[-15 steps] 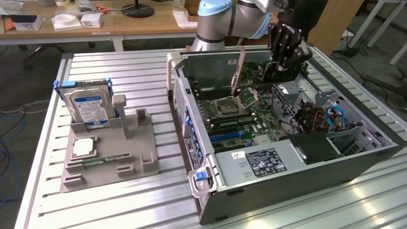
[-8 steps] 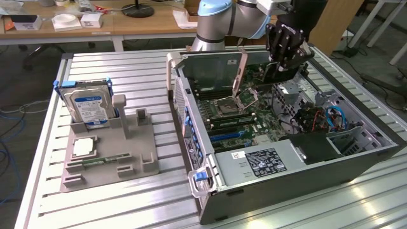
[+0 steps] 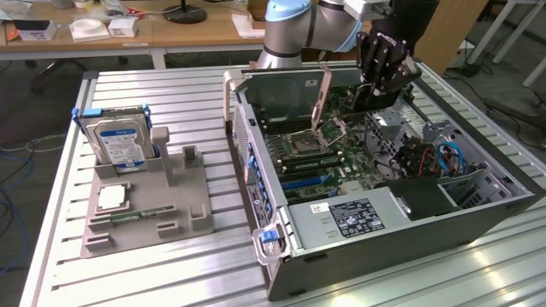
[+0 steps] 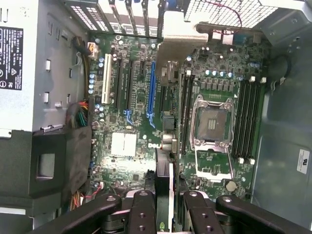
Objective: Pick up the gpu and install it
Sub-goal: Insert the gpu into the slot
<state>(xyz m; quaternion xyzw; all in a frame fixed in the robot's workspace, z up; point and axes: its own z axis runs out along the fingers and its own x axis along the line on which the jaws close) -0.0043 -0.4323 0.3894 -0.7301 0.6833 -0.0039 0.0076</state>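
Note:
My gripper hangs over the far end of the open computer case, shut on the gpu, a dark card that hangs just below the black fingers. In the wrist view the gpu appears edge-on between my two fingers, and its pale tan bracket points away from the camera. The card is held above the motherboard, apart from it. It lies parallel to the long blue slot and beside it, on the side toward the processor socket.
On the exterior view's left a grey holder carries a silver hard drive, a processor chip and a green memory stick. The power supply fills the case's near end. Cables lie at its right.

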